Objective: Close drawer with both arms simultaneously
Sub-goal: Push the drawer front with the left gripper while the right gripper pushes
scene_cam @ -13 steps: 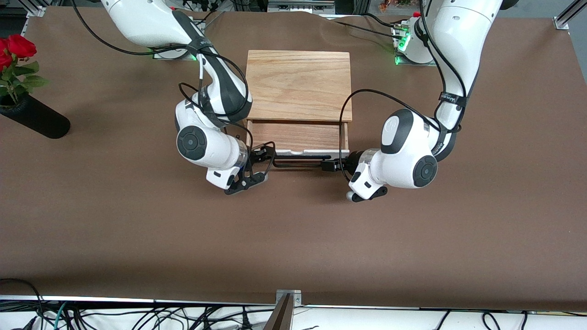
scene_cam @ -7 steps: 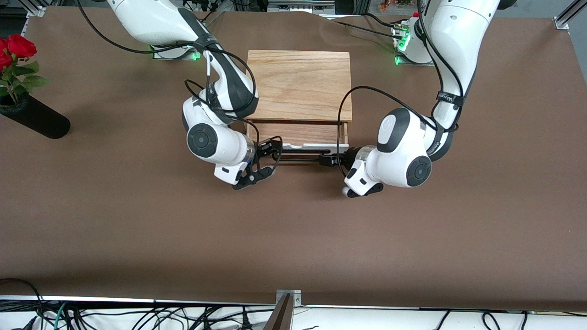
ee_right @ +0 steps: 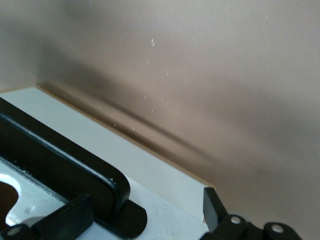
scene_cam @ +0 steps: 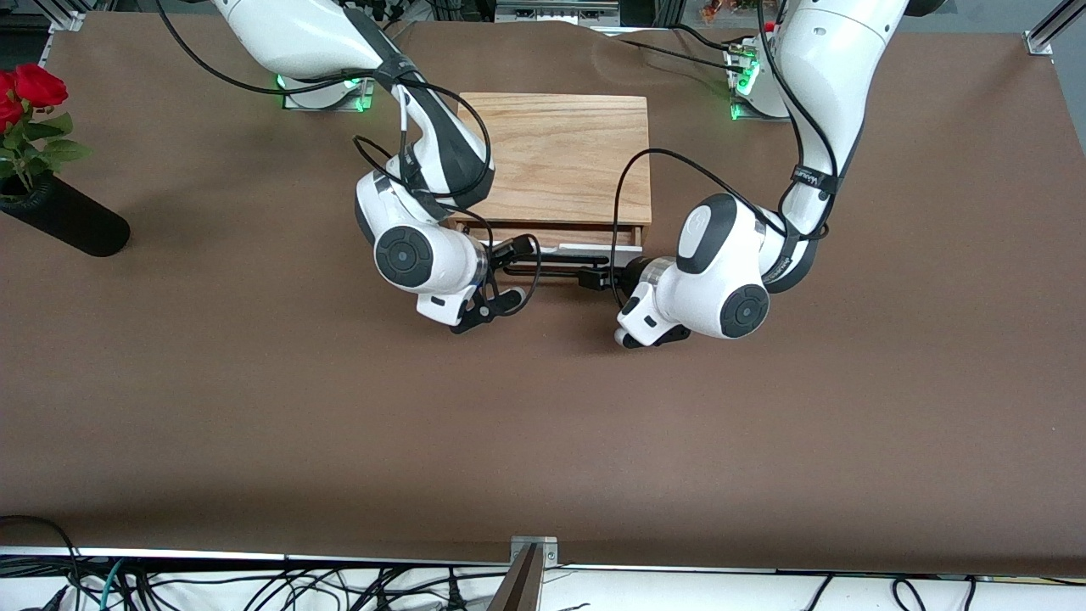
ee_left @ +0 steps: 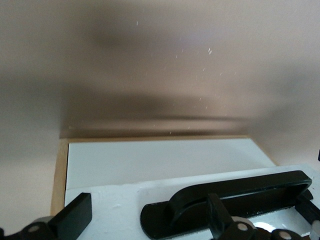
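The drawer point(scene_cam: 585, 248) sits at the middle of the worktop point(scene_cam: 543, 441), toward the edge where the arm bases stand, and is nearly home: only a thin strip of its tray shows between the white front panel and the wooden box point(scene_cam: 553, 157). Both claws are at the black wire handle point(scene_cam: 551, 273). The left claw point(scene_cam: 594, 280) is at the end toward the left arm's edge of the worktop, and in its wrist view its fingers point(ee_left: 75, 217) stand apart astride the handle point(ee_left: 225, 200) rather than pinching it. The right claw point(scene_cam: 509, 270) is at the other end, likewise spread with one finger point(ee_right: 65, 217) on each side of the bar point(ee_right: 60, 160). To finish well, both arms should push the front panel at matched speed, straight toward the box, so that the tray does not skew and bind. The push should ease off as the panel meets the box, because a hard stop would probably shove the unfixed box along the worktop.
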